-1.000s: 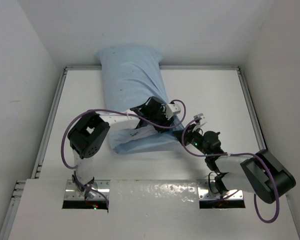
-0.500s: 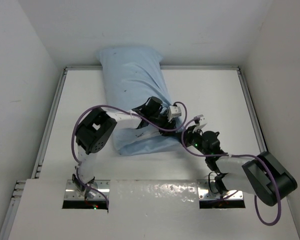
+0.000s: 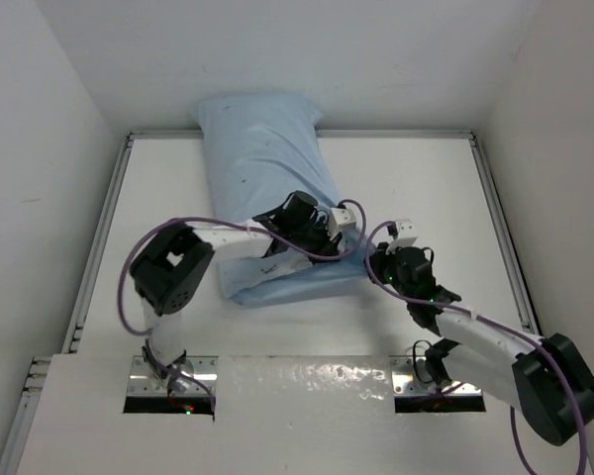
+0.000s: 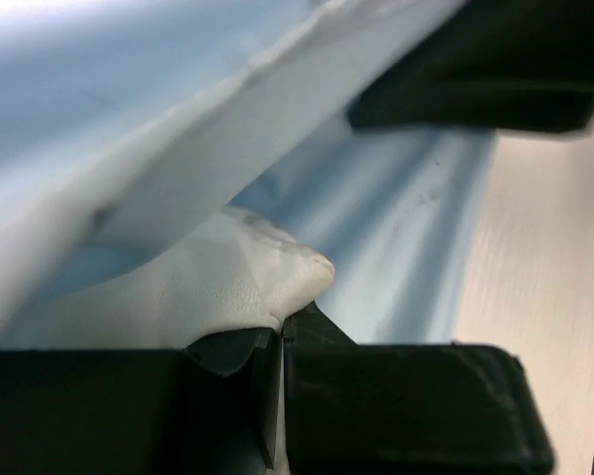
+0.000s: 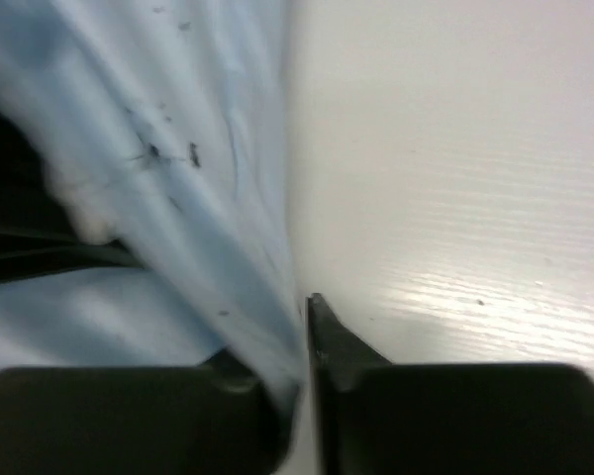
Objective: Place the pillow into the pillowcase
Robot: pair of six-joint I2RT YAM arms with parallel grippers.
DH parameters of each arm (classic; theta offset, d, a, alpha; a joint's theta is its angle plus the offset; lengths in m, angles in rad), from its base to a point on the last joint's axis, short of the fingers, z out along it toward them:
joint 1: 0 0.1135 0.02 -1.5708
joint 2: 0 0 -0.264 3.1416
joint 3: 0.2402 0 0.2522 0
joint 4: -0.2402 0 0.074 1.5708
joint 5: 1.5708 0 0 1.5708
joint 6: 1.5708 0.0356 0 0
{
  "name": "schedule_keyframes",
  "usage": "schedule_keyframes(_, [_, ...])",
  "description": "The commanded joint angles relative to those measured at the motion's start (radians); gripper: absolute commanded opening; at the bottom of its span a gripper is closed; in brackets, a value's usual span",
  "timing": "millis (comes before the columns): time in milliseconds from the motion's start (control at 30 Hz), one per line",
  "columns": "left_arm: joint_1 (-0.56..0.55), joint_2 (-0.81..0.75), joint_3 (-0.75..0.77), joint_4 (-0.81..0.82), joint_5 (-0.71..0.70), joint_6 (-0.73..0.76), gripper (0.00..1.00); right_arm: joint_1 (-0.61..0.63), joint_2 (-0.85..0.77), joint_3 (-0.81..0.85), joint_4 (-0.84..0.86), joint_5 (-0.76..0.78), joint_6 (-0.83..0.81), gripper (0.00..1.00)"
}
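1. The pillowcase [image 3: 262, 168] lies lengthwise on the tabletop [image 3: 426, 188]. Its far end rests at the far edge against the back wall, and its near end is around the middle.
2. It looks plump over its far part, but slack at the near end.
3. The left wrist view shows a white corner of the pillow [image 4: 233, 287] at the near end, under a lip of blue fabric.
4. The left pincer [image 4: 277, 341] has its jaws pressed together. The pillow corner sits right at their seam, but I cannot tell whether it is pinched.
5. The right pincer [image 5: 297, 346] is at the pillowcase's near right corner. It is almost closed, with a fold of the blue fabric running down between its fingers.
6. Bare tabletop lies just to the right of that fold.
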Motion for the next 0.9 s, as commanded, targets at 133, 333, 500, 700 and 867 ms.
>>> schedule_keyframes(133, [-0.056, -0.273, -0.064, -0.310, -0.293, 0.211, 0.00, 0.000, 0.046, 0.152, -0.213, -0.025, -0.120, 0.41])
schedule_keyframes(333, [-0.115, -0.260, -0.095, -0.284, -0.504, 0.181, 0.00, -0.002, 0.064, 0.201, -0.222, -0.010, -0.136, 0.40])
schedule_keyframes(500, [-0.128, -0.234, -0.089, -0.096, -0.713, 0.183, 0.00, 0.001, 0.101, 0.209, -0.173, -0.072, -0.125, 0.51])
schedule_keyframes(700, [-0.138, -0.236, -0.026, -0.133, -0.772, 0.203, 0.00, 0.007, 0.277, 0.194, 0.111, -0.117, -0.018, 0.64])
schedule_keyframes(867, [-0.162, -0.228, 0.037, -0.373, -0.680, 0.222, 0.25, 0.006, 0.414, 0.256, 0.277, -0.069, 0.074, 0.00])
